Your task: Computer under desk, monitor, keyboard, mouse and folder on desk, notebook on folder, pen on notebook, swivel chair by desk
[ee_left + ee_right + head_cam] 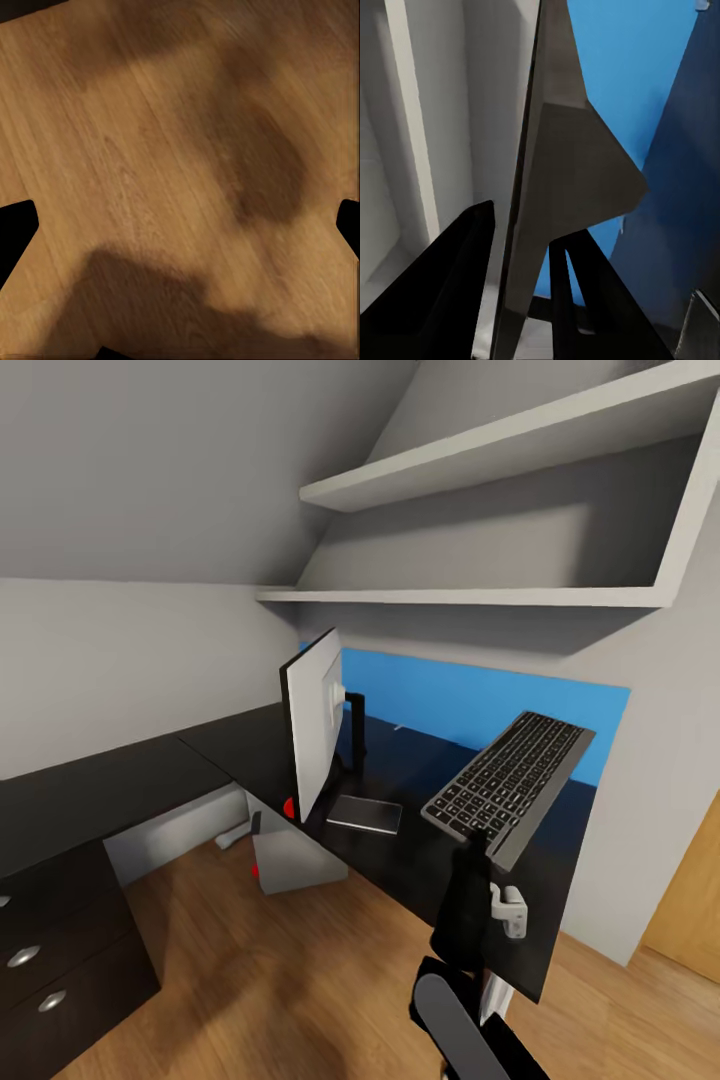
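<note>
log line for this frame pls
right gripper: shut on keyboard, held tilted above desk | monitor: on desk | left gripper: open over floor

The computer (pixel 290 855) is half hidden under the surface (pixel 90 790), and the drawer unit (pixel 60 950) is cut by the frame edge.

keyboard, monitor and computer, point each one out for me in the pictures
keyboard (pixel 512 780), head view, on the black keys near its middle.
monitor (pixel 312 720), head view, on its pale silver back panel.
computer (pixel 295 857), head view, on the grey side of the case below the desk edge.
</note>
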You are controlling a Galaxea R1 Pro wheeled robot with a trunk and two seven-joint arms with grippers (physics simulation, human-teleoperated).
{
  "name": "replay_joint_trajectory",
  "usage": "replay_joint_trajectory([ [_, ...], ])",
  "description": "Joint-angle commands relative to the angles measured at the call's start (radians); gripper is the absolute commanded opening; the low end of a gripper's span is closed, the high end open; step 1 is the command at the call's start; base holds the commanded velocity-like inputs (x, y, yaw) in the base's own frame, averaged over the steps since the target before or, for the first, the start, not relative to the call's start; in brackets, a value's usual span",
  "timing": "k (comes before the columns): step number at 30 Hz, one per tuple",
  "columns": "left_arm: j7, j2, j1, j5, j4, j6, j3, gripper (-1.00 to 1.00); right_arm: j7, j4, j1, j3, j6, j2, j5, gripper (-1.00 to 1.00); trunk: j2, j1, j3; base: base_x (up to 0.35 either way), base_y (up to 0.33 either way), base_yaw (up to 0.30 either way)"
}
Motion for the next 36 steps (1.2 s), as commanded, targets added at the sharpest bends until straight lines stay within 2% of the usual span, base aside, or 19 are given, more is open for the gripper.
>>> replay_joint_trajectory([
  [1, 0.003, 0.000, 0.000, 0.009, -0.001, 0.005, -0.002, 1.00, -0.010, -0.002, -0.001, 0.003, -0.004, -0.002, 0.001, -1.00, 0.007, -0.004, 0.002, 0.000, 0.000, 0.000],
  [8, 0.004, 0.002, 0.000, 0.009, 0.010, 0.004, -0.010, 1.00, -0.012, -0.030, 0.000, 0.020, -0.004, -0.038, -0.003, -1.00, 0.056, -0.031, 0.024, 0.000, 0.000, 0.000],
  [13, 0.003, 0.002, 0.000, 0.009, 0.018, 0.004, -0.011, 1.00, -0.011, -0.039, 0.003, 0.088, -0.004, -0.058, -0.002, -1.00, 0.091, -0.050, 0.040, 0.000, 0.000, 0.000],
  [17, 0.004, 0.002, -0.001, 0.009, 0.018, 0.004, -0.011, 1.00, -0.012, -0.039, 0.003, 0.119, -0.004, -0.063, -0.002, -1.00, 0.119, -0.065, 0.053, 0.000, 0.000, 0.000],
  [19, 0.003, 0.002, -0.001, 0.009, 0.019, 0.004, -0.011, 1.00, -0.012, -0.039, 0.003, 0.123, -0.004, -0.066, -0.003, -1.00, 0.133, -0.073, 0.059, 0.000, 0.000, 0.000],
  [21, 0.004, 0.002, -0.001, 0.009, 0.020, 0.004, -0.011, 1.00, -0.013, -0.039, 0.003, 0.128, -0.001, -0.086, -0.006, -1.00, 0.147, -0.081, 0.065, 0.000, 0.000, 0.000],
  [25, 0.004, 0.002, -0.001, 0.009, 0.023, 0.004, -0.011, 1.00, -0.012, -0.039, 0.003, 0.117, 0.055, -0.096, -0.008, -1.00, 0.175, -0.096, 0.078, 0.000, 0.000, 0.000],
  [29, 0.003, 0.002, -0.001, 0.008, 0.027, 0.004, -0.011, 1.00, -0.012, -0.039, 0.003, 0.113, 0.069, -0.131, -0.010, -1.00, 0.203, -0.111, 0.090, 0.000, 0.000, 0.000],
  [30, 0.004, 0.001, -0.001, -0.017, 0.029, 0.004, -0.012, 1.00, -0.012, -0.039, 0.003, 0.103, 0.072, -0.146, -0.029, -1.00, 0.210, -0.115, 0.093, 0.000, 0.000, 0.000],
  [32, 0.004, 0.001, -0.001, -0.040, 0.039, 0.004, -0.012, 1.00, -0.012, -0.039, 0.003, 0.097, 0.074, -0.150, -0.055, -1.00, 0.224, -0.123, 0.100, 0.000, 0.000, 0.000],
  [33, 0.005, 0.000, -0.001, -0.051, 0.046, 0.004, -0.013, 1.00, -0.011, -0.039, 0.003, 0.076, 0.117, -0.153, -0.113, -1.00, 0.231, -0.127, 0.103, 0.000, 0.000, 0.000],
  [34, 0.005, 0.000, -0.001, -0.051, 0.047, 0.004, -0.013, 1.00, -0.011, -0.039, 0.003, 0.065, 0.136, -0.153, -0.132, -1.00, 0.238, -0.130, 0.106, 0.000, 0.000, 0.000],
  [36, 0.005, 0.000, -0.001, -0.052, 0.048, 0.004, -0.013, 1.00, -0.010, -0.039, 0.003, 0.004, 0.246, -0.153, -0.230, -1.00, 0.252, -0.138, 0.112, 0.000, 0.000, 0.000],
])
